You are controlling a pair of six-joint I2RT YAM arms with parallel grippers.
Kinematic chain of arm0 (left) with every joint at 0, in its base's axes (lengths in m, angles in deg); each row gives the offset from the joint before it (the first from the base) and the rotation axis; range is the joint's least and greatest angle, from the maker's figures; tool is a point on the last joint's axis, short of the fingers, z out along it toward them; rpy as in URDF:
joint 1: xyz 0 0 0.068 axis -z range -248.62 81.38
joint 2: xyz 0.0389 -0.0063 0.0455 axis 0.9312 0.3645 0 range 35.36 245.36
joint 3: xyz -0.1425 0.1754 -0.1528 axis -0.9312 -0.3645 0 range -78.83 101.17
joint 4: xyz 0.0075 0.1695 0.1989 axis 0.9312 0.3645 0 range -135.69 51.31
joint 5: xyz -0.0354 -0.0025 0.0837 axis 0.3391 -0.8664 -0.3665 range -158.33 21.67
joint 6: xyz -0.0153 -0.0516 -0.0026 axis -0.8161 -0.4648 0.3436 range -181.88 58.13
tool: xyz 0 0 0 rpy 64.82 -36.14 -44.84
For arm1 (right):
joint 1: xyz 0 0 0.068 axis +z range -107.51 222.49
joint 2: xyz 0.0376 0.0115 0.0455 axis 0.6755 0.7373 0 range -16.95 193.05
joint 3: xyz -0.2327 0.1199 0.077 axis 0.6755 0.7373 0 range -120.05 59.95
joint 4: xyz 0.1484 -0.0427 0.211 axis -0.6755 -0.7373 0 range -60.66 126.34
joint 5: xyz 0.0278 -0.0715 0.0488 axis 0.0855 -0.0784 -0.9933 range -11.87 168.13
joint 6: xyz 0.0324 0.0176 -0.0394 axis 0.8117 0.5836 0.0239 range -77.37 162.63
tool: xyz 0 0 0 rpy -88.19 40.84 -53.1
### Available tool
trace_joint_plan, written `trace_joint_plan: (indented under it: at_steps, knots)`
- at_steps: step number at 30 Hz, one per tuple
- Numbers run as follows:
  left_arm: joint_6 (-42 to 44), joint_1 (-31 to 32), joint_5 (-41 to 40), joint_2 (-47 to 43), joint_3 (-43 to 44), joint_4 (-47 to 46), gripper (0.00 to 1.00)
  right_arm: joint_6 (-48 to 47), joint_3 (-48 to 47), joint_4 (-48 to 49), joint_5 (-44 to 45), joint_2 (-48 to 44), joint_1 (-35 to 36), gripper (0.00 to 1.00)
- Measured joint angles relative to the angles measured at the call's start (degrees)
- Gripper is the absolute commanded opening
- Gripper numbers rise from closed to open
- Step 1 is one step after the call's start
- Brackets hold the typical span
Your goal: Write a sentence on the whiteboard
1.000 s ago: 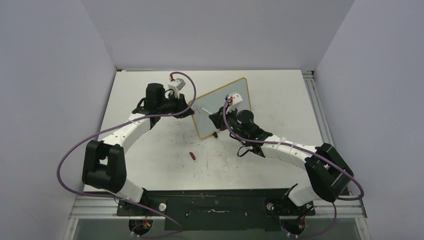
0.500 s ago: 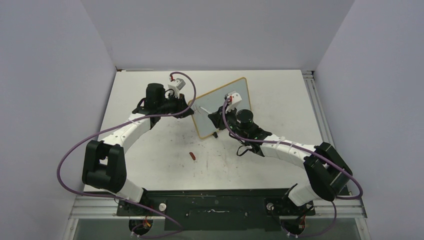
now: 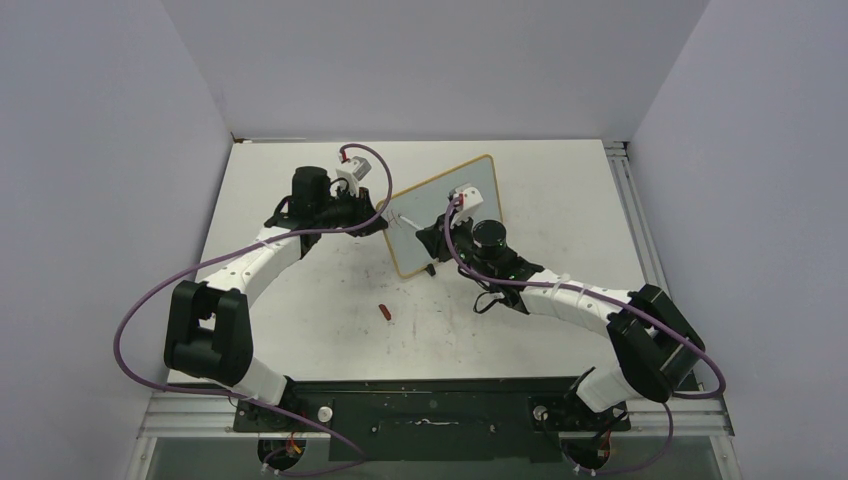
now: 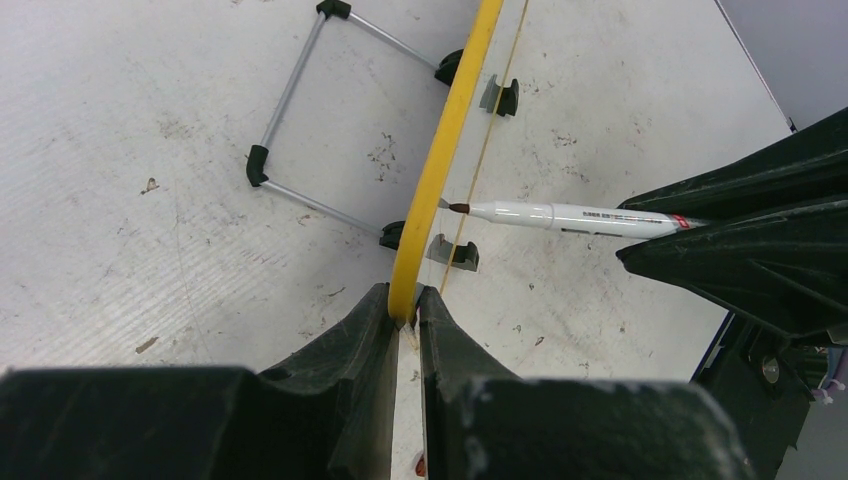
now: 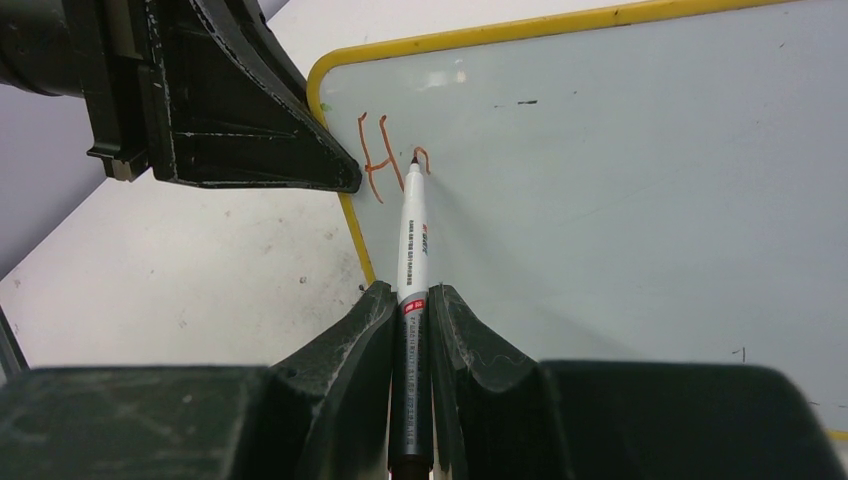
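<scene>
My left gripper (image 4: 405, 298) pinches the edge of the board (image 5: 650, 150), and my right gripper (image 5: 410, 295) squeezes the marker (image 5: 413, 235), its tip on the board by a red H (image 5: 377, 160).

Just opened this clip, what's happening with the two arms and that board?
The left gripper pinches the yellow edge of the whiteboard, which is propped on its stand on the table. The right gripper holds a marker with its tip at the board's face. The sentence has barely begun: a red H and the start of a second letter. A small red piece, perhaps the cap, lies on the table.
</scene>
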Motion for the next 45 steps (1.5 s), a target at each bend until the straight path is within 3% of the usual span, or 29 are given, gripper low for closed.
trace_joint_plan:
  at_steps: [45]
  knots:
    - [0.07,0.07,-0.39,0.00,0.00,0.07,0.00,-0.46,0.48,-1.75,1.77,-0.37,0.42,0.05]
